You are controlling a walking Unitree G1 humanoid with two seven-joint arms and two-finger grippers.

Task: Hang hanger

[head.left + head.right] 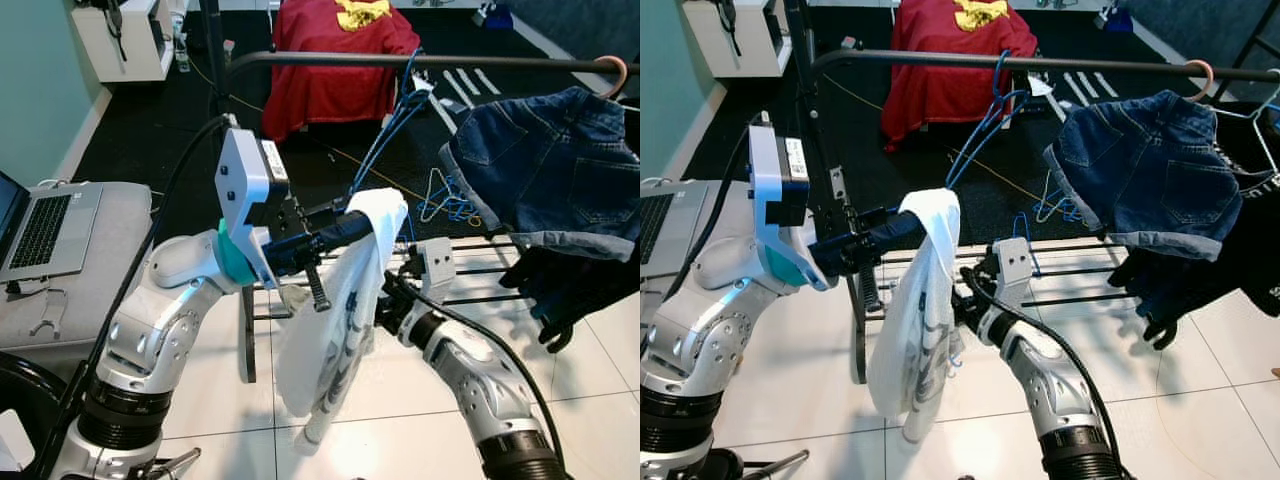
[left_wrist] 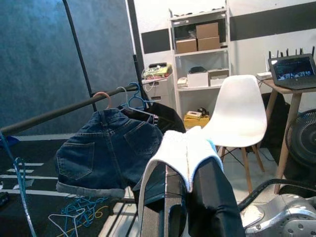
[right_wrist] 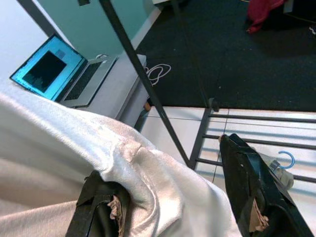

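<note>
Nearest you, your right hand [image 1: 958,300] is spread open against the white garment [image 1: 915,320]. That garment drapes over your left hand [image 1: 345,230]; whether it grips, you cannot tell. Beyond, blue hangers [image 1: 400,110] hang on the black rail [image 1: 420,62], beside denim shorts [image 1: 545,165].

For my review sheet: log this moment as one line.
left gripper: carries draped white garment | right gripper: jaws open at garment | rail: denim shorts hung
</note>
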